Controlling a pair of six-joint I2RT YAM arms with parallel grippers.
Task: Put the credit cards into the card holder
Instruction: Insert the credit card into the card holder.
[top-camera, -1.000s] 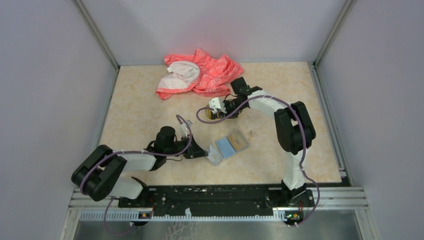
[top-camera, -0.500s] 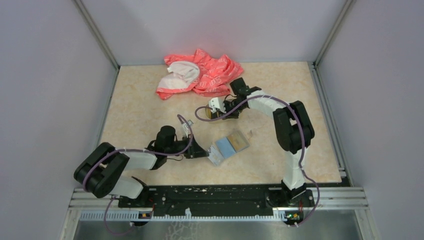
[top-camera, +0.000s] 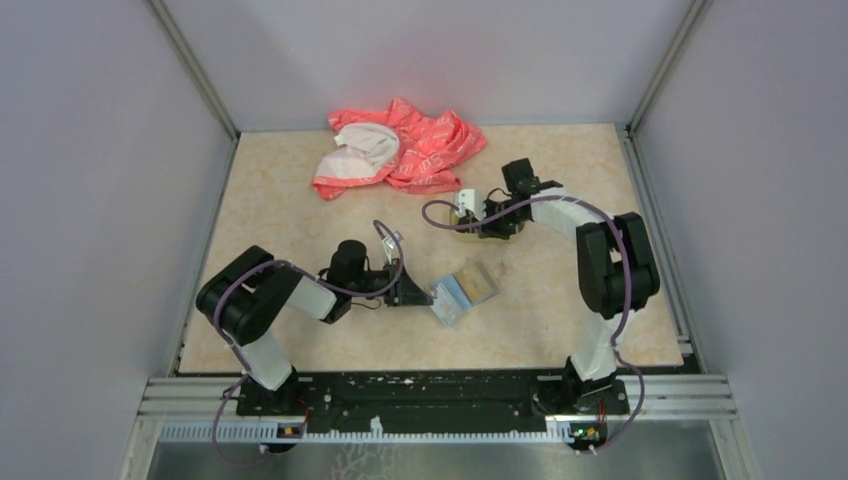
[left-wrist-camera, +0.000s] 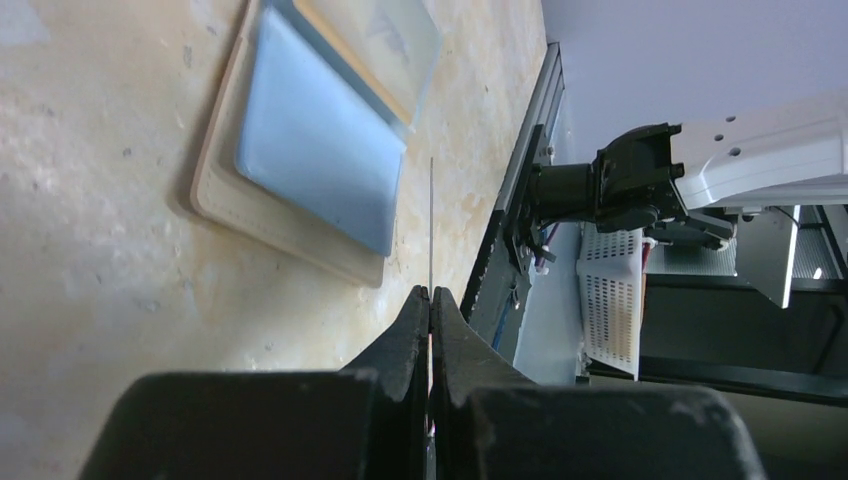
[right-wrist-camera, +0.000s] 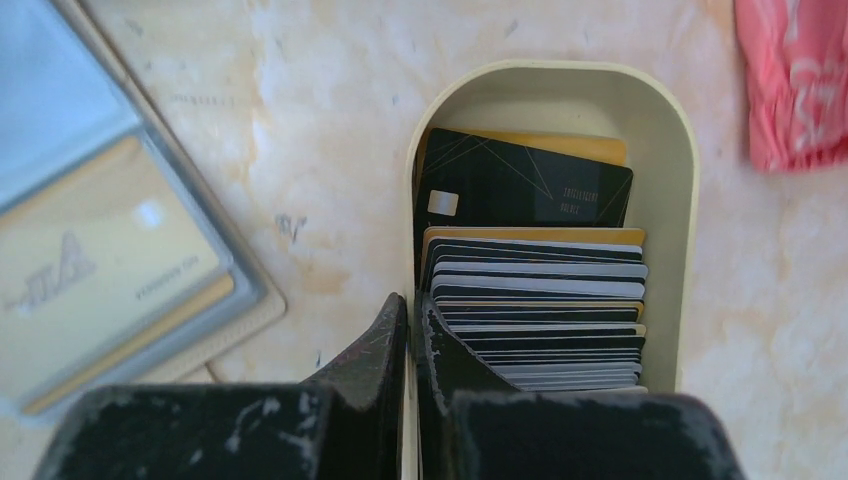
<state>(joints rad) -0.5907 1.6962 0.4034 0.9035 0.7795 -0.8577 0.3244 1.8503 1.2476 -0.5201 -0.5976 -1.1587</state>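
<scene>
Black card (right-wrist-camera: 520, 185) lettering unreadable, left claw (left-wrist-camera: 430, 300) pinching edge-on card (left-wrist-camera: 431, 220), right claw (right-wrist-camera: 410, 308) clamping tray (right-wrist-camera: 685, 200)

Print on the credit cards (right-wrist-camera: 520, 190) and cloth (top-camera: 430, 150) is unreadable.

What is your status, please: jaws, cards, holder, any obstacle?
Left jaws shut on one card, edge-on, beside the open holder. Right jaws shut on the tray rim; more cards inside. Cloth at the back, not in the way.
</scene>
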